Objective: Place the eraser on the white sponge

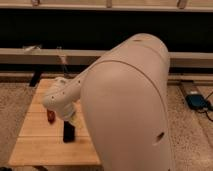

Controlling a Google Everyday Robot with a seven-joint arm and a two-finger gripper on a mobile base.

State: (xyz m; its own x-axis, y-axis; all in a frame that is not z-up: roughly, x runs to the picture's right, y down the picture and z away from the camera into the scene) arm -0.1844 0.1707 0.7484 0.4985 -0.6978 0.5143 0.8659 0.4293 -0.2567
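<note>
my claw (68,121) hangs over the worktop (35,145) middle, nearer the front edge, right above the black eraser (69,134). i can't tell if it's gripping. no white sponge visible, so placing isn't done.

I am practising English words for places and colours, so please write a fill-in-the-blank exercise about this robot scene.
1. The robot's hand hangs low over a table made of ____.
2. Beside the hand lies a small dark ____ pod.
3. The blue box lies on the ____, not on the table.
Missing words: wood; red; floor.
</note>
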